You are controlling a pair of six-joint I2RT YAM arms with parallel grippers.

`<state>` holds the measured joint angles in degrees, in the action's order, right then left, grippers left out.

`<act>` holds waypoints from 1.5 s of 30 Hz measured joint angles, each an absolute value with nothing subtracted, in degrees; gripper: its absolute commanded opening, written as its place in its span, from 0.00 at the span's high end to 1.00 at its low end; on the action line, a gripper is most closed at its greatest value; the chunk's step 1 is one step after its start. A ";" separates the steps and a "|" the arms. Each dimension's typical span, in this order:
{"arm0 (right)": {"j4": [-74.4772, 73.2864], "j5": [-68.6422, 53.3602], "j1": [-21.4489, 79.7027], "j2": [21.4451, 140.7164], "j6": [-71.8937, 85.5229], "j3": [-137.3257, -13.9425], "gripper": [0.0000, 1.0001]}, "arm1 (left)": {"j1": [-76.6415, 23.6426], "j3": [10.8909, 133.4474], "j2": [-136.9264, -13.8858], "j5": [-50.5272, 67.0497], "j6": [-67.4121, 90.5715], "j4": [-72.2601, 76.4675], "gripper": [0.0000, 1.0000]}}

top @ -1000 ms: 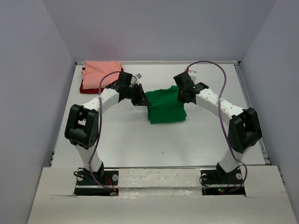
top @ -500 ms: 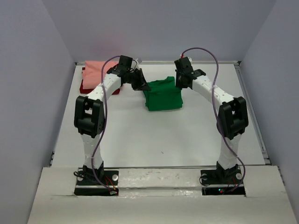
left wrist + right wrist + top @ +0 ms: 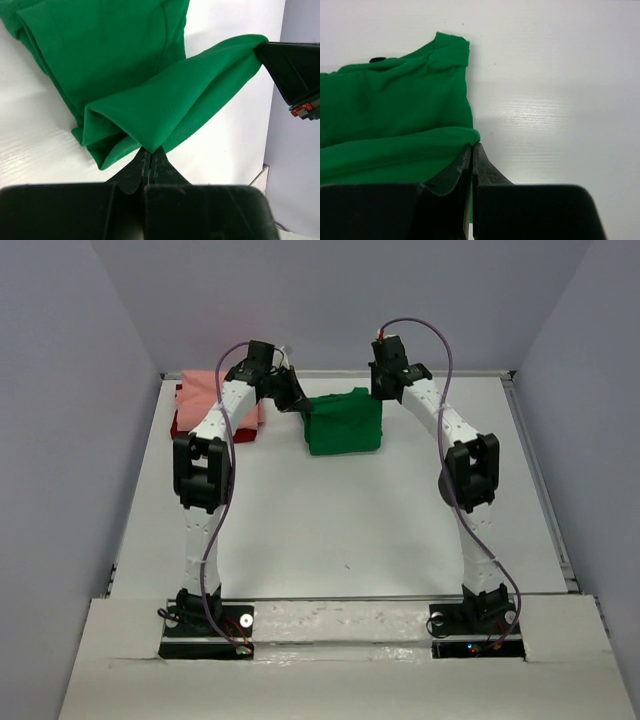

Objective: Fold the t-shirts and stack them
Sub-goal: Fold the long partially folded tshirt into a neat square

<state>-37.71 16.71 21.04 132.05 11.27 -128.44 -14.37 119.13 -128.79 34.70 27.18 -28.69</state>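
Note:
The folded green t-shirt (image 3: 345, 423) hangs near the far edge of the table, held by its two far corners. My left gripper (image 3: 299, 403) is shut on its left corner, seen up close in the left wrist view (image 3: 150, 148). My right gripper (image 3: 381, 392) is shut on its right corner, seen in the right wrist view (image 3: 472, 145). The green cloth (image 3: 395, 120) drapes down from both grips and its lower part rests on the table. The salmon pink t-shirt (image 3: 210, 390) lies folded on the dark red t-shirt (image 3: 183, 424) at the far left corner.
The white table (image 3: 340, 530) is walled on three sides, with the back wall just behind both grippers. The pink and red stack lies partly under the left arm. A purple cable loops over each arm.
Both arms have stretched toward the back wall, carrying the green t-shirt away from the table's middle to the far edge. Both grippers have stayed shut on it.

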 measured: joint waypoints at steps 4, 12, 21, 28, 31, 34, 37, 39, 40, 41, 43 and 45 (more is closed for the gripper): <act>-39.62 15.75 20.97 132.22 11.00 -128.44 1.00 | -14.41 117.30 -128.60 35.00 27.14 -29.28 1.00; -39.92 13.93 20.99 131.70 10.44 -124.64 1.00 | -14.66 111.26 -126.78 34.87 26.98 -28.73 1.00; -40.36 12.58 20.99 132.05 8.32 -128.03 1.00 | -14.22 112.14 -126.69 34.50 26.96 -28.53 1.00; -40.27 12.40 20.99 131.92 7.99 -129.16 1.00 | -14.00 113.30 -126.54 34.48 26.83 -28.40 1.00; -40.23 12.12 20.99 129.43 9.10 -123.87 1.00 | -14.04 110.52 -124.57 34.48 26.81 -28.03 1.00; -40.38 11.53 21.12 125.91 10.55 -118.98 1.00 | -14.35 105.27 -120.31 34.54 26.83 -27.62 1.00; -40.53 11.55 21.89 120.84 11.88 -113.82 1.00 | -15.46 97.95 -114.10 34.44 26.81 -25.69 1.00; -40.80 11.81 22.81 117.08 12.62 -110.45 1.00 | -16.34 93.80 -110.61 34.39 26.83 -25.36 1.00; -41.12 12.10 23.29 115.28 13.06 -109.12 1.00 | -16.80 91.98 -109.10 34.41 26.83 -25.19 1.00; -40.91 12.29 23.83 113.32 13.63 -107.26 1.00 | -17.37 89.82 -107.37 34.37 26.83 -24.32 1.00; -41.45 12.56 24.91 109.80 14.46 -103.83 1.00 | -18.35 85.01 -104.12 34.35 26.85 -23.44 1.00; -41.63 13.10 26.15 106.45 15.77 -99.81 1.00 | -19.07 81.32 -101.58 34.24 26.87 -22.59 1.00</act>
<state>-41.63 13.10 26.15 106.45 15.77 -99.81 -19.07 81.32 -101.58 34.24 26.87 -22.59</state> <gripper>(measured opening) 0.027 0.014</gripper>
